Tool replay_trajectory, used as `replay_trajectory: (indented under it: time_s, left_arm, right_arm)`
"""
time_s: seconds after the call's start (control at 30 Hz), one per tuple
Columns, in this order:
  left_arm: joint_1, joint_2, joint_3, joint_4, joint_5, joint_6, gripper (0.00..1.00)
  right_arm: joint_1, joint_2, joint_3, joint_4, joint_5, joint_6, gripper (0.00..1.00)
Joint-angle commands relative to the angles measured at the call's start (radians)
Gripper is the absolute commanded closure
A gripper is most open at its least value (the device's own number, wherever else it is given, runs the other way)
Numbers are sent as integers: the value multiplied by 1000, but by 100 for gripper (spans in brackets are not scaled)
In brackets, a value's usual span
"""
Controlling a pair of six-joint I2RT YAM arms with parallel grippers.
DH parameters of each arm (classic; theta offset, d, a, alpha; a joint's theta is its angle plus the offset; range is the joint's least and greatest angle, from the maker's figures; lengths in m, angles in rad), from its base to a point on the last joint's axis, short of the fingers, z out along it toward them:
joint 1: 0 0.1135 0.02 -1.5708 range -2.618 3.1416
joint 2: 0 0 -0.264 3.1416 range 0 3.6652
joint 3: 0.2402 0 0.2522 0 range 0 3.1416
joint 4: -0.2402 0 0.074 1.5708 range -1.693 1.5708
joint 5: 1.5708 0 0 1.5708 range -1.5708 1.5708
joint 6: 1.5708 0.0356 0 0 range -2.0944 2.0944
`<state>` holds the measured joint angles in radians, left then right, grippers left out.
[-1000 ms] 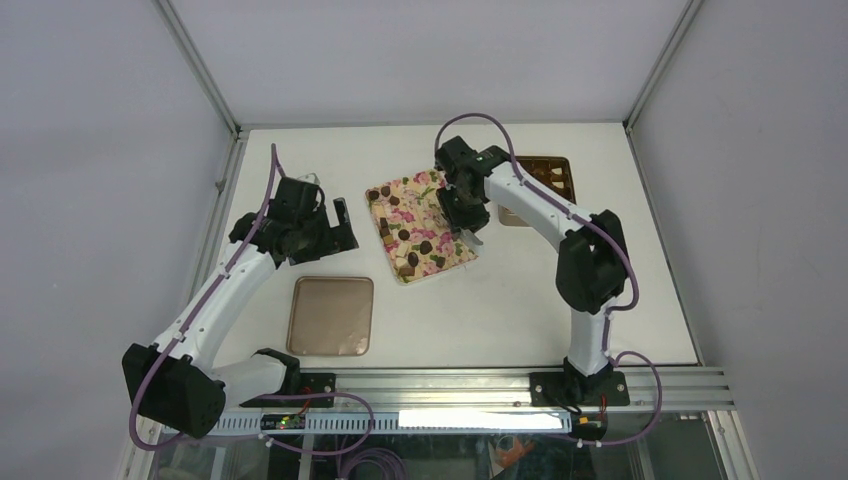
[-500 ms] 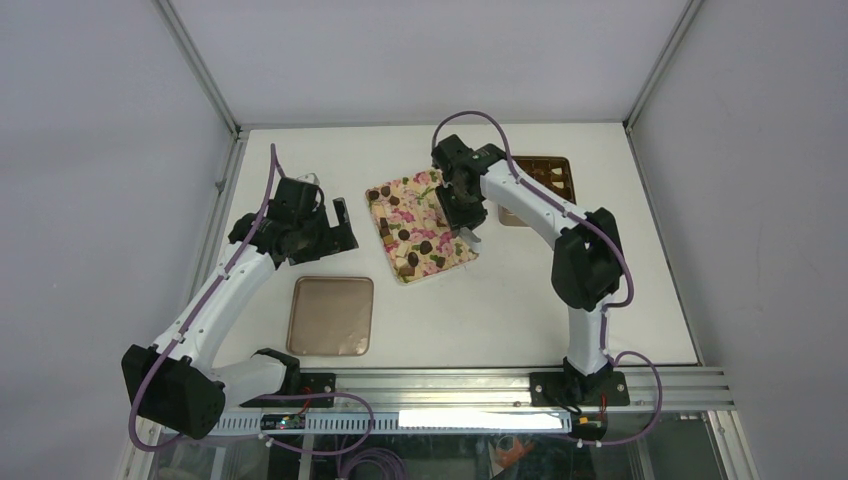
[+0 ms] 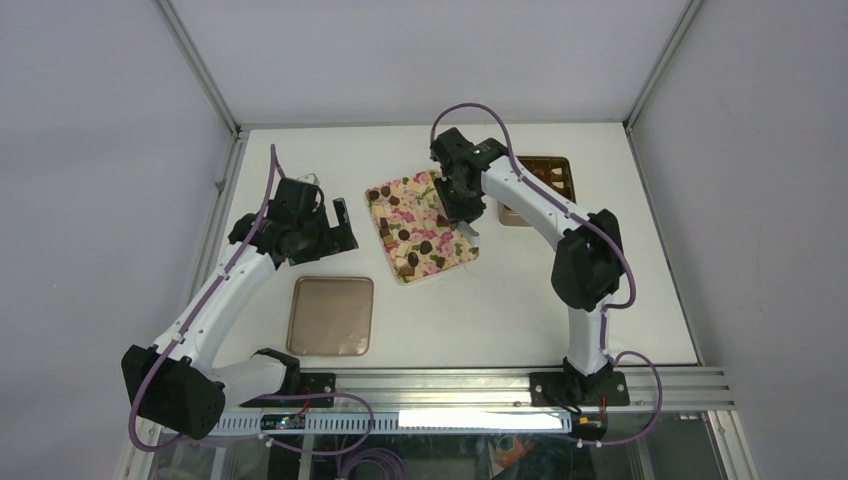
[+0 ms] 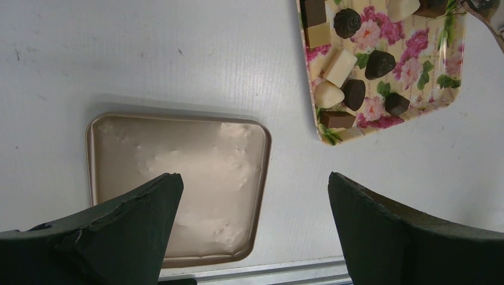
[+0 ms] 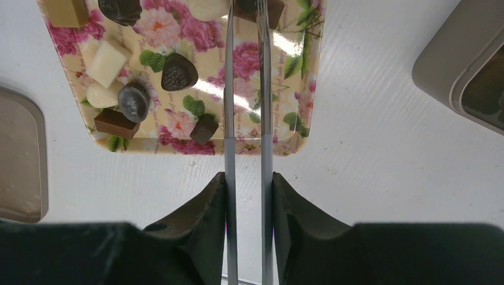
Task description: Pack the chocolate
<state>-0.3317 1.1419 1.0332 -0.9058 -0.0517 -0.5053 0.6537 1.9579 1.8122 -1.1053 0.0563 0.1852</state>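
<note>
Several chocolate pieces (image 3: 412,238), dark and pale, lie on a floral tray (image 3: 452,258). My right gripper (image 3: 463,212) is over the tray's right side, shut on a pair of metal tongs (image 5: 246,89). The tongs' blades reach over the tray to a brown piece (image 5: 274,9) at the view's top edge, their tips cut off there. A dark heart-like piece (image 5: 179,71) lies left of the blades. My left gripper (image 3: 341,226) is open and empty left of the tray; in its wrist view (image 4: 255,181) it hangs over the table and the lid.
The brown box with grid compartments (image 3: 545,178) stands at the back right, holding some pieces; its edge shows in the right wrist view (image 5: 469,71). The flat tan lid (image 3: 331,316) lies near the front left and also shows in the left wrist view (image 4: 178,172).
My right arm has barely moved, keeping the tongs over the tray. The left arm has not moved.
</note>
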Motion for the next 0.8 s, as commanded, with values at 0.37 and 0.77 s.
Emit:
replay_trajectory:
  time_s: [0.37, 0.77]
  left_arm:
    - [10, -22, 5, 35, 3, 5, 1]
    - [10, -25, 4, 35, 3, 5, 1]
  right_arm:
    - [10, -17, 19, -15, 16, -5, 59]
    - [17, 7, 25, -19, 10, -7, 68]
